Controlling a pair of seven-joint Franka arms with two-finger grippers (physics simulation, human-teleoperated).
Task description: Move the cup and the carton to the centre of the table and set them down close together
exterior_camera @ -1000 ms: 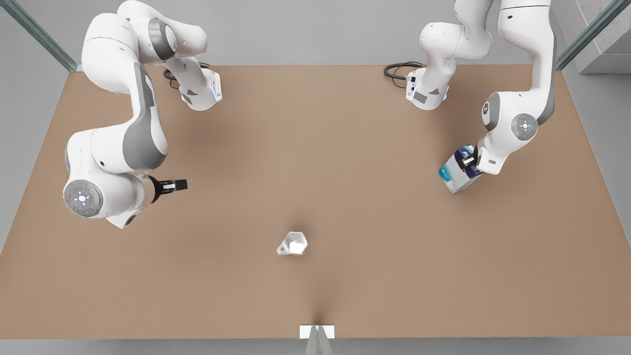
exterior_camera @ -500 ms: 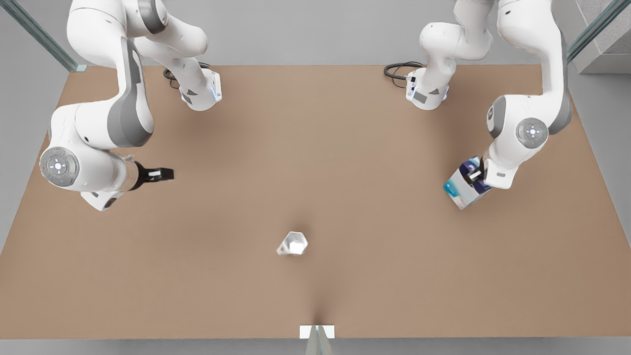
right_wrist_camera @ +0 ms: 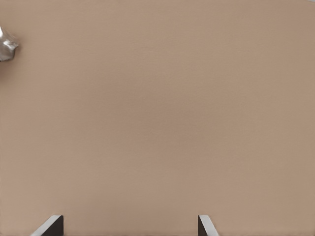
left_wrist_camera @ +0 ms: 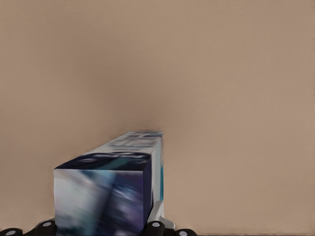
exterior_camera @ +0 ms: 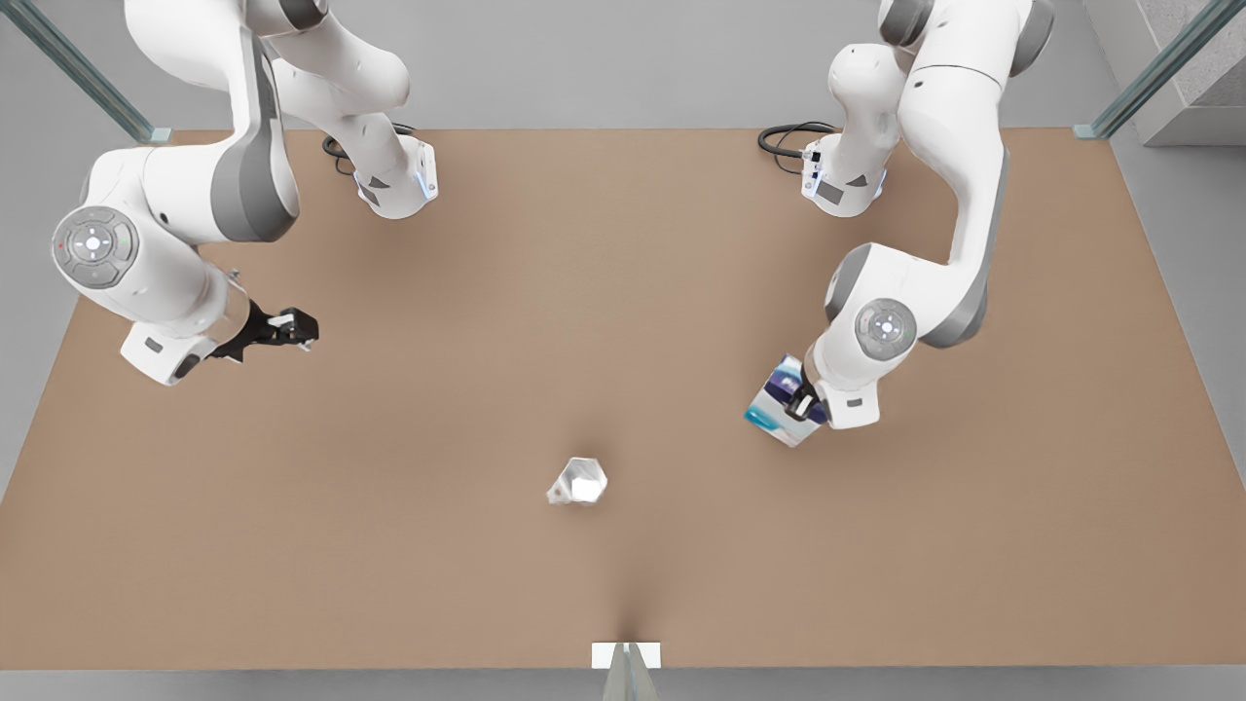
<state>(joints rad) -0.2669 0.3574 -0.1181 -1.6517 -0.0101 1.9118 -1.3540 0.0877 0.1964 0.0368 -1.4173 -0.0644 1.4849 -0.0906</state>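
Carrying the carton (exterior_camera: 779,414), left gripper (exterior_camera: 804,401) is clamped on it, so lower it upright just beside the cup (exterior_camera: 578,481) w/o knocking it. Right gripper (exterior_camera: 292,327) waits far right, fingers spread.

A matte tan table (exterior_camera: 623,292) lies under the left gripper (exterior_camera: 800,400) and the right gripper (exterior_camera: 297,327), evenly lit, with a soft darker patch between the two. Plain grey floor (exterior_camera: 623,58) surrounds it. A slanted glassy rail (exterior_camera: 73,63) rises beyond the right gripper. Another rail (exterior_camera: 1158,68) and a pale grey block (exterior_camera: 1188,107) stand beyond the left gripper. A small white plate (exterior_camera: 626,654) sits at the table's near edge.
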